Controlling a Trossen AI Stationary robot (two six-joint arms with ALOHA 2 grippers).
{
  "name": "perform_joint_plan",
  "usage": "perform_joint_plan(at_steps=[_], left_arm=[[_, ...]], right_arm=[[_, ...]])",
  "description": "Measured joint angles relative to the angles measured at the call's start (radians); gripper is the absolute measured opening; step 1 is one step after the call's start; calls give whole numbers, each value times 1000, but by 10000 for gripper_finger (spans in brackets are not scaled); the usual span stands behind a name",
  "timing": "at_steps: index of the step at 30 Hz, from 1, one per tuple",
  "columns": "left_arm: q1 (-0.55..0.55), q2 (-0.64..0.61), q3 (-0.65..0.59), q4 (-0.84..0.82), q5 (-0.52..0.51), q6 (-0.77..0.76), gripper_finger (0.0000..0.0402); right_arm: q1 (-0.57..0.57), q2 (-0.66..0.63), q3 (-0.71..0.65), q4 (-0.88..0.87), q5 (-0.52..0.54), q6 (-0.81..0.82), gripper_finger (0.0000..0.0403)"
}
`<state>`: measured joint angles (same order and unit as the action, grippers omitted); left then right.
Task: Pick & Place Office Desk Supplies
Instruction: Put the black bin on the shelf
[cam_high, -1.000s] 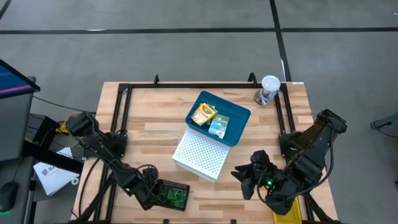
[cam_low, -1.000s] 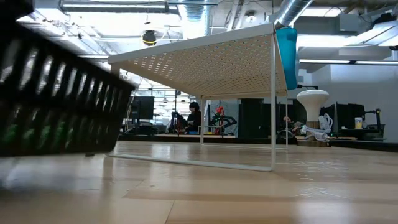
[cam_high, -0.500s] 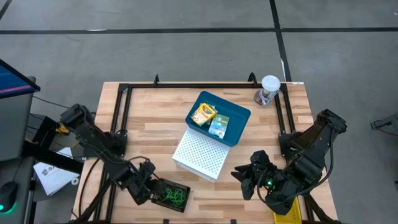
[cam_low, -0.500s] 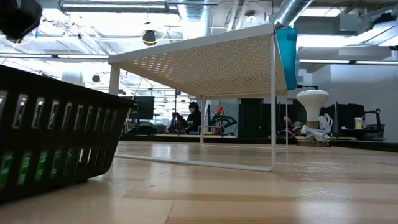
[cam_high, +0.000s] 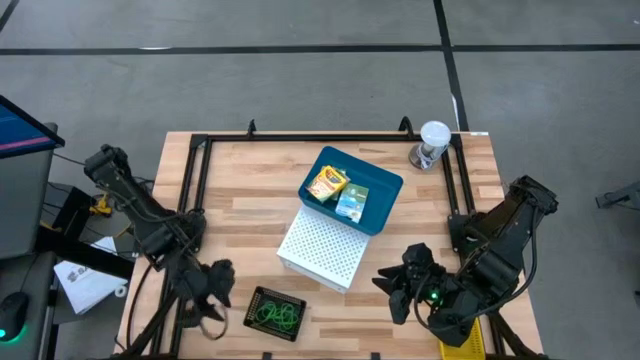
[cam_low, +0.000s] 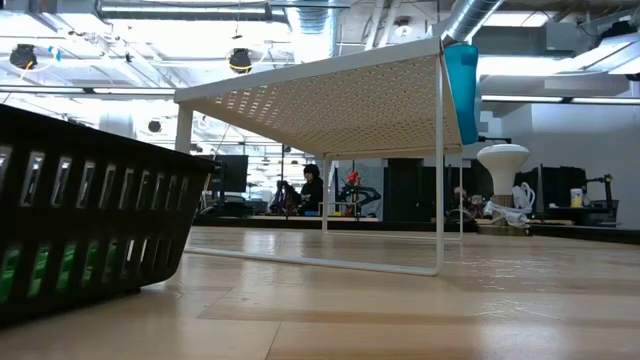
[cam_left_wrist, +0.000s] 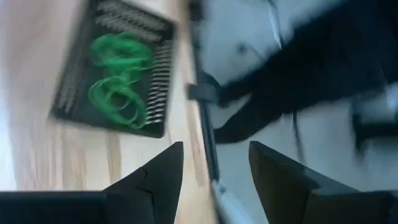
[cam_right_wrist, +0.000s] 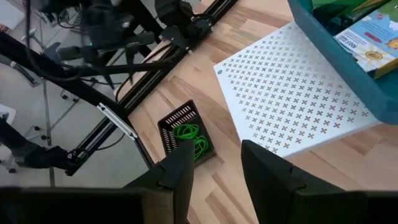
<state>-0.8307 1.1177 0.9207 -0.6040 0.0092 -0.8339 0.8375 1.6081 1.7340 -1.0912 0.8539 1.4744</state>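
A black slotted basket (cam_high: 277, 312) stands on its base on the table near the front left, with green rubber-band loops (cam_left_wrist: 118, 81) lying inside it. My left gripper (cam_high: 213, 290) hangs open and empty to the basket's left, over the table's left edge (cam_left_wrist: 214, 149). My right gripper (cam_high: 395, 285) is open and empty near the front right (cam_right_wrist: 216, 146). A blue bin (cam_high: 350, 190) rests on the white perforated box (cam_high: 322, 250). In the bin lie a yellow-orange crayon box (cam_high: 327, 183) and a green card box (cam_high: 352, 202).
A clear cup with a white lid (cam_high: 432, 143) stands at the far right corner. A black rail frame (cam_high: 300, 137) runs along the table's far, left and right sides. The basket (cam_low: 90, 220) fills the left of the low view.
My left gripper has drawn back from the black basket toward the table's left edge and has risen. The basket, blurred and moving a second ago, now stands still on the table by itself.
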Motion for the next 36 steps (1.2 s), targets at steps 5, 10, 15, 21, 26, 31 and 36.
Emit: perform_joint_plan(at_steps=[5, 10, 15, 21, 26, 31, 36], left_arm=[[10, 13, 0, -18, 82, 457, 189], [9, 78, 0, -93, 44, 988, 206], [10, 148, 0, -106, -50, 1401, 221], [9, 254, 0, -60, -42, 1610, 219], [10, 326, -1, -64, -39, 1678, 206], [24, 357, -1, -31, -83, 1742, 190], [51, 364, -1, -15, -83, 1782, 179]], right_arm=[[-1, 3, 0, 3, 11, 22, 130], [-19, 38, -1, 49, 21, 91, 130], [-41, 84, -1, 152, 33, 129, 130], [-56, 131, 0, 312, 149, 116, 130], [-69, 170, 0, 411, 226, 83, 130], [-77, 182, 0, 498, 242, 30, 130], [-73, 180, 0, 531, 255, -16, 130]])
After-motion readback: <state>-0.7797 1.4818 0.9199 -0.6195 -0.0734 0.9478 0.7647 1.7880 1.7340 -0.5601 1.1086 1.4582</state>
